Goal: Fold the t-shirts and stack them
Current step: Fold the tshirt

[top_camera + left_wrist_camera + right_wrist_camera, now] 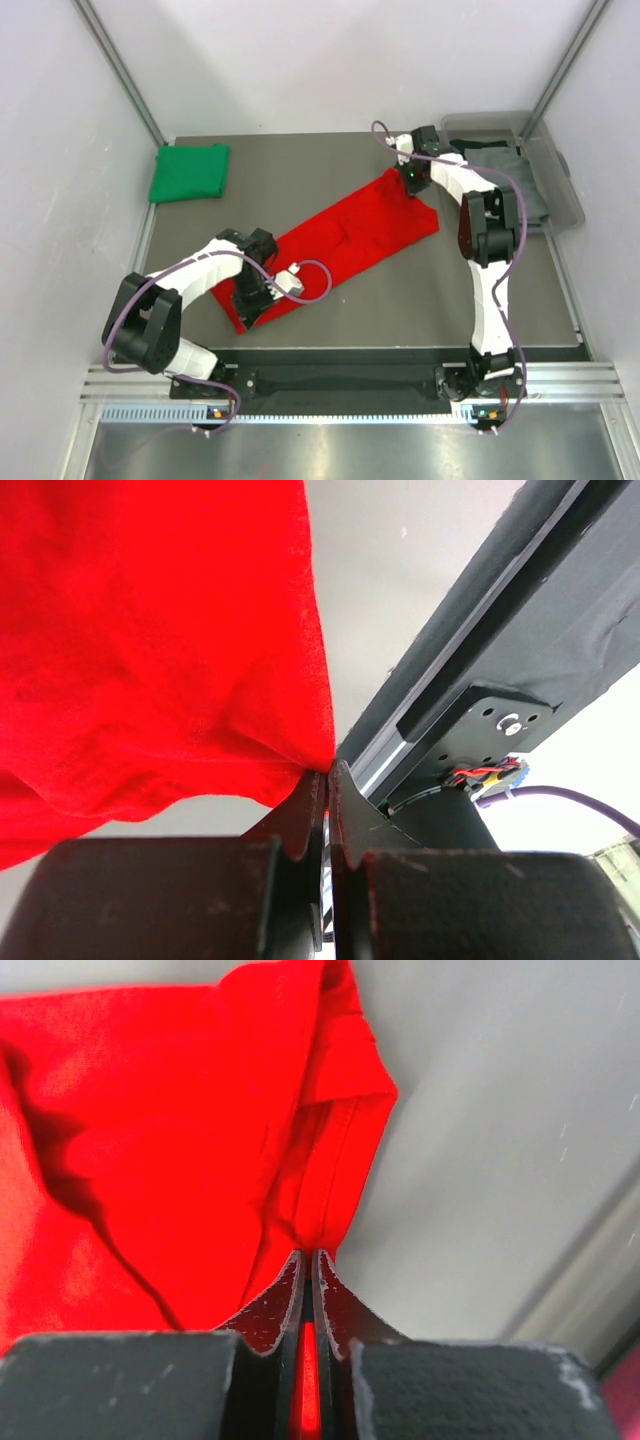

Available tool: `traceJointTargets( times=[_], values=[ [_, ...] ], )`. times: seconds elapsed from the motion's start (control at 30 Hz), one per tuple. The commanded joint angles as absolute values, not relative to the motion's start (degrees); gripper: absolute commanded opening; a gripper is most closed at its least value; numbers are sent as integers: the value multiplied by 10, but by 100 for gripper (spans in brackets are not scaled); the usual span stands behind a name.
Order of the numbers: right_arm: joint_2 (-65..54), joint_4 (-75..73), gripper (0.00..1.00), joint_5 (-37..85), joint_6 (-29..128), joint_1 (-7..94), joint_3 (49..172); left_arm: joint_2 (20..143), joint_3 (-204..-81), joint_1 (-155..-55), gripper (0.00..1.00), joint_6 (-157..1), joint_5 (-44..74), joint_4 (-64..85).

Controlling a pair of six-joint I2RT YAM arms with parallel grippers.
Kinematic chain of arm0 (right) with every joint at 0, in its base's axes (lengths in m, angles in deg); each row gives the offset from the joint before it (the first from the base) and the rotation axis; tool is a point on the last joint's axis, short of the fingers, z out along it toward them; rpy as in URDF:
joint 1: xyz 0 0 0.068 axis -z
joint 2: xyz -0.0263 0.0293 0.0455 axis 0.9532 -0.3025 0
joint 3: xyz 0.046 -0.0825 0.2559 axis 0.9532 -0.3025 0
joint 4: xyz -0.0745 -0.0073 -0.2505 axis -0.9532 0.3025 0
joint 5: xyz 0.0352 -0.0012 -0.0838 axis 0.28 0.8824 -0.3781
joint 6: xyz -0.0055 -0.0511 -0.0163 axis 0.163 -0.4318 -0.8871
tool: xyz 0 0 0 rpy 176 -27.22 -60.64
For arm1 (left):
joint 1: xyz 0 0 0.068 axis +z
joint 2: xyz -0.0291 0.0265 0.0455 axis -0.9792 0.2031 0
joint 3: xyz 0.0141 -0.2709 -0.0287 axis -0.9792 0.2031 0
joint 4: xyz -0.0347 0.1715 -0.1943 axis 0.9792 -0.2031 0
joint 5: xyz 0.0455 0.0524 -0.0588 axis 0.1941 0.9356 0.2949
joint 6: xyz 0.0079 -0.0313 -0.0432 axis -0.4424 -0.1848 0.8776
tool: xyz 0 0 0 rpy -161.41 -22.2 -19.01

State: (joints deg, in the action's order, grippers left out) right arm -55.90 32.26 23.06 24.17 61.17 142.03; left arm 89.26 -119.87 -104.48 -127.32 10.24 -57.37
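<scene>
The left tool [327,770] is clenched on the near-left end of the red t-shirt [350,235]. In the left wrist view I see only a thin sliver of its edge between the jaws. Hazard: a pull along the cloth could draw that sliver out, and the near end would drop in a heap. The green t-shirt [190,172] lies folded at the far-left corner of the surface [300,165], well apart from the work; a wide carry toward it could disturb it. The red t-shirt lies as a long diagonal band across the middle, wrinkled at mid-length. Hazard: unequal tension between the two grips would skew the fold or drag the band sideways. The right tool [308,1255] is clenched on a bunched fold at the far-right end. I cannot tell how many layers it holds, so one layer may peel free on lift. The bin [565,195] stands just beside that arm, and I judge a broad swing could strike it.
</scene>
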Motion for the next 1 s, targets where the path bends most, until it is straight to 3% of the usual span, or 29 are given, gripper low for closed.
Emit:
traceJointTargets(
  times=[0.0,0.13,0.27,0.7,0.83,0.87,0.9,0.93,0.97],
  values=[
    [-620,331,0,228,239,614,1491,904,-1216,-1063,0,-1262,72,-566],
    [-682,341,1,208,240,610,1632,944,-1234,-1100,0,-1252,55,-556],
    [-725,303,3,188,229,601,1689,998,-1269,-1169,0,-1243,41,-542],
    [-755,128,0,133,193,560,1720,1202,-1502,-1325,1,-1238,-67,-611],
    [-761,100,0,135,196,549,1730,1216,-1554,-1373,9,-1240,-87,-630],
    [-758,91,2,142,200,549,1730,1215,-1578,-1383,18,-1240,-101,-635],
    [-755,89,2,142,202,549,1728,1215,-1592,-1385,18,-1239,-110,-641],
    [-751,86,16,148,208,548,1719,1214,-1609,-1385,30,-1239,-115,-648],
    [-735,77,26,148,212,549,1711,1211,-1626,-1385,31,-1241,-122,-655]
  ],
)
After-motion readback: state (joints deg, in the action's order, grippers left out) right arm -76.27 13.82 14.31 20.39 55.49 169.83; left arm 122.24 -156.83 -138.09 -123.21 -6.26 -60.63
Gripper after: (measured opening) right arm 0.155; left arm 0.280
